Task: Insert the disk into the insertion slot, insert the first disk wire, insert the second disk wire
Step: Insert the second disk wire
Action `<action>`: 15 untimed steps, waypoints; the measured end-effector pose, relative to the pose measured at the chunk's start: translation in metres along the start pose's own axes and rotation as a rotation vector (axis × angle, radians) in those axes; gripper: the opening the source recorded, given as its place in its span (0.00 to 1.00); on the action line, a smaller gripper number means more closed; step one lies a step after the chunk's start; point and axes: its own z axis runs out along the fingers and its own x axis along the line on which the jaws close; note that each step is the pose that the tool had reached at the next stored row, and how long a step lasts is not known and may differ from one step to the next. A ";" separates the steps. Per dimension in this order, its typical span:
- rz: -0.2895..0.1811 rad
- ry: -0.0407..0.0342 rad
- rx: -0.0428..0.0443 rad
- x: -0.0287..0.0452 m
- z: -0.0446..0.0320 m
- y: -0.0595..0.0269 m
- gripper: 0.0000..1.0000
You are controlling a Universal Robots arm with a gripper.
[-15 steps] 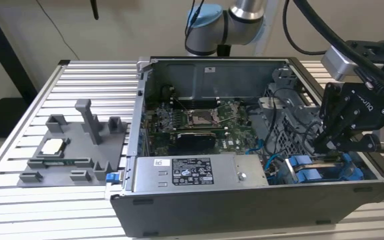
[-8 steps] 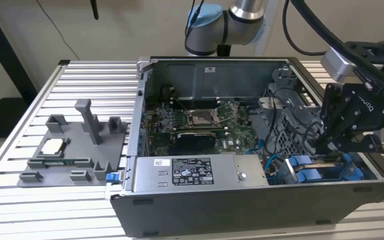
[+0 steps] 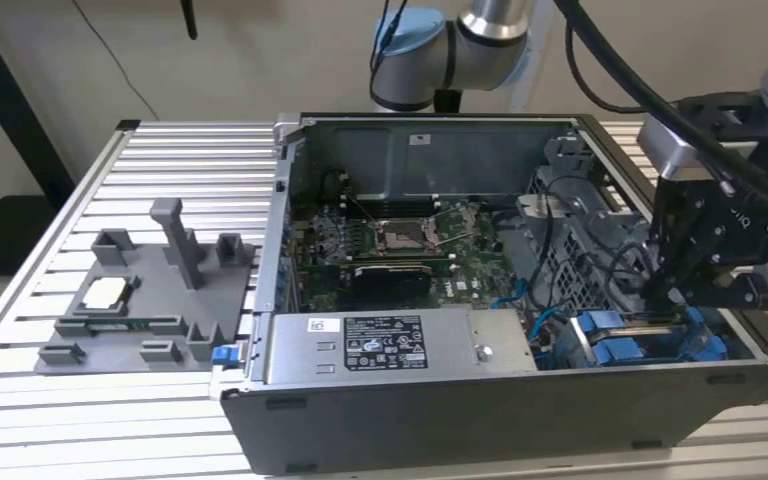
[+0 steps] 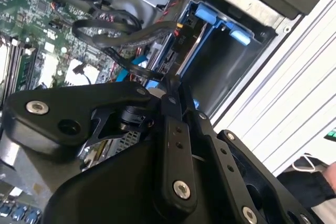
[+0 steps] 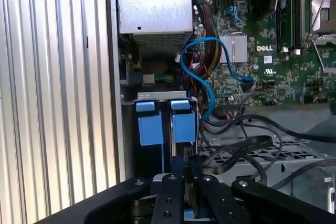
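1. Grey fixture plate (image 3: pixel 131 310) on the slatted worktop (image 3: pixel 37 420), at the exterior view's left.
2. Open computer case (image 3: pixel 491 420); I see a grey power-supply box (image 3: pixel 384 345) with a printed label, text unread.
3. The disk (image 3: pixel 644 345), blue carrier, sits in its bay at the case's corner.
4. End effector (image 3: pixel 671 295) just above the disk; its fingers are nearly together.

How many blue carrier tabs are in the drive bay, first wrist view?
2. One blue tab next to the case wall; the other blue tab beside it, toward the motherboard. More may be hidden deeper in the bay.
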 end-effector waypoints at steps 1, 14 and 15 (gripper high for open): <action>0.000 -0.0008 0.0049 0.0001 0.0012 0.0000 0.16; -0.003 -0.0167 0.0129 -0.0040 0.0178 0.0006 0.16; -0.003 -0.0185 0.0128 -0.0041 0.0179 0.0007 0.16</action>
